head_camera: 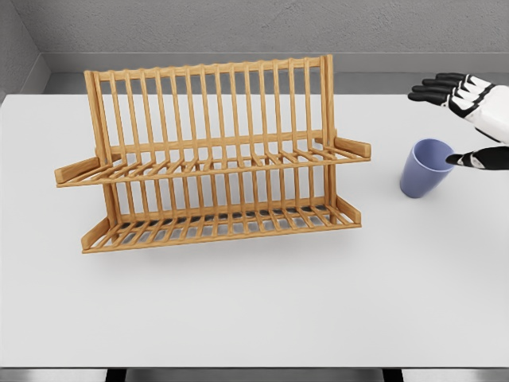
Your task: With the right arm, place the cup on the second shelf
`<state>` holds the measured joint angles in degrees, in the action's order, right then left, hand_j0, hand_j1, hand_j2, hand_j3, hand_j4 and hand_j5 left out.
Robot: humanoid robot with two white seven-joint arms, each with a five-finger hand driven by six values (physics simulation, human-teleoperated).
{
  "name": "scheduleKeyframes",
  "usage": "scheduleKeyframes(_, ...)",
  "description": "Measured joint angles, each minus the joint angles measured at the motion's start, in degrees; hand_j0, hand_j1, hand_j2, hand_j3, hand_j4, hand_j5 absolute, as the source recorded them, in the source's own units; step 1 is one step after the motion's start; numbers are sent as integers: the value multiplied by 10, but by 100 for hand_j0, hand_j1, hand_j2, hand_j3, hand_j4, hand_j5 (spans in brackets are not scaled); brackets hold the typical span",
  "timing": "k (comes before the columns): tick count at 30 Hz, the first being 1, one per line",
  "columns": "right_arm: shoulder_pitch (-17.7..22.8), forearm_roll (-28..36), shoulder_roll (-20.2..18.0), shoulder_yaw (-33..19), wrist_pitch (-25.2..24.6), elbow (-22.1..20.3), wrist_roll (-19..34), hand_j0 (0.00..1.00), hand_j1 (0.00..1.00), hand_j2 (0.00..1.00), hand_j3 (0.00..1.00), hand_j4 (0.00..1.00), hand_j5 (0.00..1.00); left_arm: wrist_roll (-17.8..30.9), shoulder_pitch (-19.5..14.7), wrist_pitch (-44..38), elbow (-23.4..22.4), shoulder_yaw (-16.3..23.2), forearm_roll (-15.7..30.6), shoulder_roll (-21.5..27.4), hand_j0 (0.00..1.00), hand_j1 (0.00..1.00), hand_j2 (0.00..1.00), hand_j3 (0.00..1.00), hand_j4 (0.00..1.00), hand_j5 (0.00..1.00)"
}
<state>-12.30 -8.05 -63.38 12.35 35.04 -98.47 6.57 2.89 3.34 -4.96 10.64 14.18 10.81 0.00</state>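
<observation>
The cup, a pale blue-violet tumbler, has yet to leave the white bench, and the task looks barely begun. It must open this account as the thing at stake, but the scene is best read from its largest part down. The bench fills nearly the whole head view, pale and flat under a grey wall. On it, left of centre, stands the wooden dish rack, a slatted frame with two tiers: a lower shelf near the bench surface and an upper shelf above it, each showing nothing but its slats. To the right, well apart from the rack, the cup stands upright with its mouth open to the camera (nothing can be seen inside). Smallest in the frame is the right robot hand, entering from the right edge with dark fingers spread above and behind the cup and a thumb reaching toward the rim; it holds nothing, and whether the thumb tip touches the rim cannot be told. The left arm is out of view. By this reading everything remains to be done: closing on the cup, lifting it, carrying it leftward and setting it on the rack's second shelf.
</observation>
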Motion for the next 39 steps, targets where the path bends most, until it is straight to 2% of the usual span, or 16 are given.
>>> scheduleKeyframes(4,0,1,-3,-3,0,2,-2,100,100,100,100,100,100,0,0,0,0,0,0,0,100,100,100,100,100,100)
scheduleKeyframes(7,22,2,-8,-4,0,13,13,100,100,100,100,100,100,0,0,0,0,0,0,0,100,100,100,100,100,100)
scheduleKeyframes(11,27,7,-26,-47,0,48,166,100,100,100,100,100,100,0,0,0,0,0,0,0,100,100,100,100,100,100)
scheduleKeyframes(13,24,9,-32,-70,1,59,224,100,100,100,100,100,100,0,0,0,0,0,0,0,100,100,100,100,100,100)
scheduleKeyframes(18,-8,13,-31,-83,1,109,273,100,100,100,100,100,100,0,0,0,0,0,0,0,100,100,100,100,100,100)
scheduleKeyframes(19,-43,11,-27,-69,2,117,277,100,100,100,100,100,100,0,1,0,0,0,0,0,100,100,100,100,100,100)
scheduleKeyframes(20,-96,10,-21,-44,2,128,279,100,100,100,100,100,100,0,0,0,0,0,0,0,100,100,100,100,100,100)
scheduleKeyframes(22,-178,14,-3,26,-1,148,281,100,100,100,100,100,100,0,0,0,0,0,0,0,100,100,100,100,100,100)
scheduleKeyframes(24,-214,11,15,97,0,160,283,100,100,100,100,100,100,0,0,0,0,0,0,0,100,100,100,100,100,100)
scheduleKeyframes(26,-219,8,26,139,1,168,284,100,100,100,100,100,100,0,0,0,0,0,0,0,100,100,100,100,100,100)
scheduleKeyframes(28,-229,7,31,159,1,183,284,100,100,100,100,100,100,0,0,0,0,0,0,0,100,100,100,100,100,100)
scheduleKeyframes(39,-240,5,57,196,1,245,285,100,100,100,100,100,100,0,0,0,0,0,0,0,100,100,100,100,100,100)
